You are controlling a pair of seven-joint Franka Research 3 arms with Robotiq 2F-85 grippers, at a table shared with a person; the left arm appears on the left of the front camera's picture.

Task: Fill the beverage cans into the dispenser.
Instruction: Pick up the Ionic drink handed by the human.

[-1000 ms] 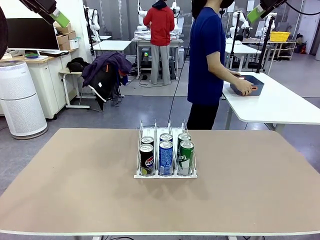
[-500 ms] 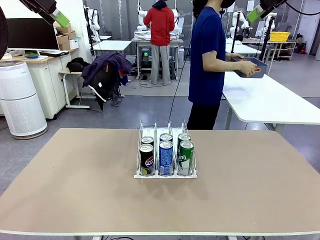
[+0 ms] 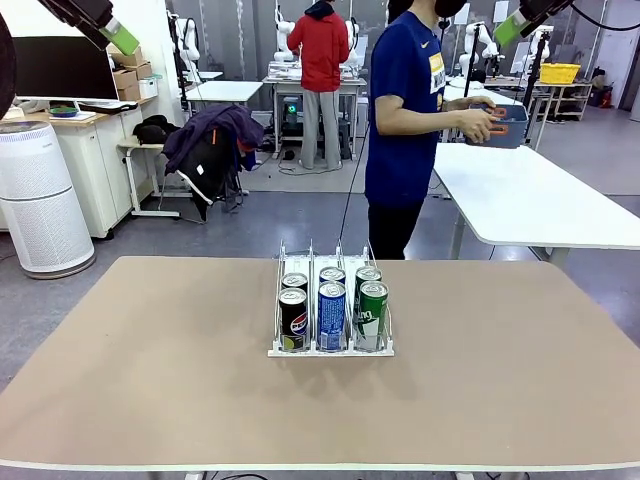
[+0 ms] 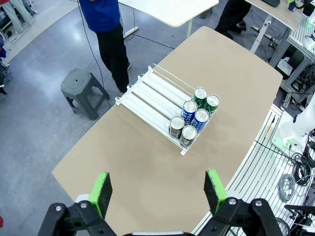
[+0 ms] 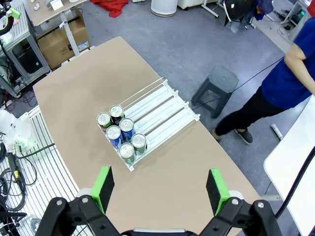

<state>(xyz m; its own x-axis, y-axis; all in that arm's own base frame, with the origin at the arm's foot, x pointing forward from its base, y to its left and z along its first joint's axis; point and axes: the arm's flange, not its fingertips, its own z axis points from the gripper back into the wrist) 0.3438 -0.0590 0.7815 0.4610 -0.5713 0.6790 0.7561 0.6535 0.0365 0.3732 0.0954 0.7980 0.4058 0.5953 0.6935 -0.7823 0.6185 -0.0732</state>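
Dispenser (image 3: 330, 351) holds six cans (image 4: 189, 109); front row: black Pepsi can (image 3: 293, 320), blue-and-white can (image 3: 331, 316), green can (image 3: 372, 315), lettering unreadable; left hand (image 4: 157, 189) and right hand (image 5: 160, 189) spread, above it.

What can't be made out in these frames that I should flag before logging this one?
Inside of the blue tub that the person holds: front view, its near wall hides it.
Labels on the rear cans: front view, the front cans cover them; wrist views, too small to read.
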